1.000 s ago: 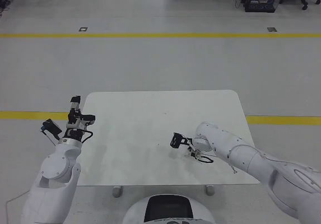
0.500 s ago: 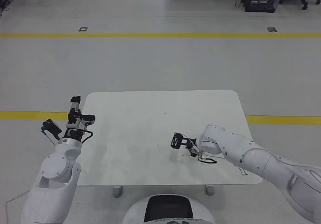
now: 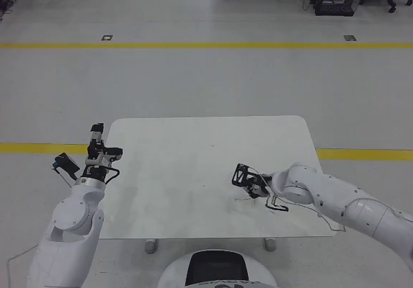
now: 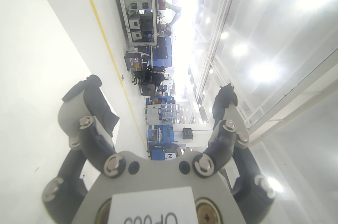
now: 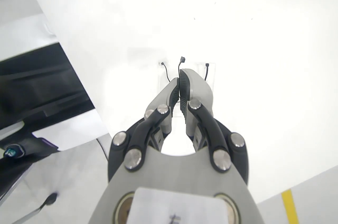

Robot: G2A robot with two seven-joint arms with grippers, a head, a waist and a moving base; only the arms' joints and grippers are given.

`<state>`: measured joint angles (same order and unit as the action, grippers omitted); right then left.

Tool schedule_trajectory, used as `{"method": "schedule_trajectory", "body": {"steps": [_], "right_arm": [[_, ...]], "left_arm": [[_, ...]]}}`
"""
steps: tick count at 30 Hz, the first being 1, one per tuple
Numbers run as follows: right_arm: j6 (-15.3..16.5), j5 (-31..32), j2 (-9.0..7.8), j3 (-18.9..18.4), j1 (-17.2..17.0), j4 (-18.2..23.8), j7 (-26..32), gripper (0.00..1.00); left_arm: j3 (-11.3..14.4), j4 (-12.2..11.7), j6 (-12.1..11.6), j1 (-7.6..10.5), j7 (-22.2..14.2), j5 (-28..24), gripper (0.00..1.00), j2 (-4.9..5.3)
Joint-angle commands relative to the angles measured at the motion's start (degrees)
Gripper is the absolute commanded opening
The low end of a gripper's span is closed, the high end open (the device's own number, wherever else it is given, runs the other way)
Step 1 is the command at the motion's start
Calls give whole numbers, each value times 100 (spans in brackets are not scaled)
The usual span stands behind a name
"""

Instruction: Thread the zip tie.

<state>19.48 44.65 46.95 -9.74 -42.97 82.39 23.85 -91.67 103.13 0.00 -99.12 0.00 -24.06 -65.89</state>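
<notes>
We've got our right claw [image 5: 180, 79] pinched tight on the zip tie [image 5: 181, 61], and its little head pokes out just past the fingertips, over the white table [image 5: 237, 24]. Our left claw [image 4: 158, 85] is spread wide with nothing in it.

The right hand [image 5: 180, 78] hangs over the near right part of the worktop [image 3: 192, 144], pointing down, with 1 zip tie [image 5: 181, 61] pinched between its fingers and jutting past the tips. A second zip tie [image 5: 165, 71] and a third zip tie [image 5: 206, 70] lie on the worktop, flanking it. The left hand [image 4: 158, 89], fingers apart, sits at the worktop's left edge, well apart from them.
</notes>
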Motion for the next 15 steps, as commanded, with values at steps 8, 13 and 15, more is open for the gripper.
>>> {"method": "schedule_trajectory", "body": {"steps": [8, 13, 15], "right_arm": [[0, -361, -497, 0, -170, 254, -1146, 0], [0, -361, -497, 0, -170, 254, -1146, 0], [0, -361, -497, 0, -170, 254, -1146, 0]], "left_arm": [[0, 0, 0, 0, 0, 0, 100, 0], [0, 0, 0, 0, 0, 0, 100, 0], [0, 0, 0, 0, 0, 0, 100, 0]]}}
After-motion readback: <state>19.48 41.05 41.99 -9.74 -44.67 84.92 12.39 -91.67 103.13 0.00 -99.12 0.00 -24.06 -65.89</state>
